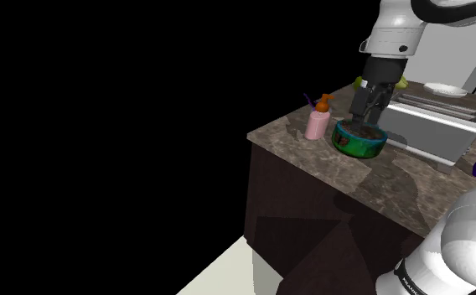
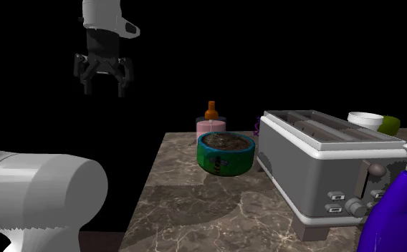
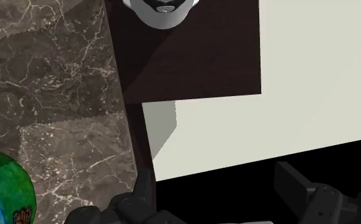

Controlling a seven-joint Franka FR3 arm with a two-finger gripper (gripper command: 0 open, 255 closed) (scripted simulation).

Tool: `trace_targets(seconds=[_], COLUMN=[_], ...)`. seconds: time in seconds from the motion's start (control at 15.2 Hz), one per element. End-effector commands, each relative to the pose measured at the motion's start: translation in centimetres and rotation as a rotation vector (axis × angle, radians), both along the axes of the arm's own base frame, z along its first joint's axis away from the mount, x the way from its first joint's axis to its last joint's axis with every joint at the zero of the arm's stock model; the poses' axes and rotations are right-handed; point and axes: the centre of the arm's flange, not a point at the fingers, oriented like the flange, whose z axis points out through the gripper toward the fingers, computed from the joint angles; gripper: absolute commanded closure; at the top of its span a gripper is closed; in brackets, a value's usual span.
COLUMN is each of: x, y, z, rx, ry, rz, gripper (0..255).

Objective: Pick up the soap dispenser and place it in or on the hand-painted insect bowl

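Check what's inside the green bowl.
Nothing sticks out of the green bowl: just a dark brown inside. The pink soap dispenser stands behind it. Its rim hides the floor.

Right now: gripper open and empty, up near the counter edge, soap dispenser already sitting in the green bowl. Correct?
Not quite. The soap dispenser is not in the green bowl; the shoulder view shows it upright on the counter beside the bowl. The rest holds: the gripper is open and empty, up near the counter edge.
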Motion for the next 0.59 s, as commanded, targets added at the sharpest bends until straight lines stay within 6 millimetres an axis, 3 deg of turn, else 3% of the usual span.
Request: trace_targets(seconds=[0.0, 0.53], x=[0.0, 6.4], y=[0.0, -8.0], z=[0.0, -1.2], rx=[0.000, -0.005], ry=[0.000, -0.017], rz=[0.000, -0.010], gripper=[0, 0])
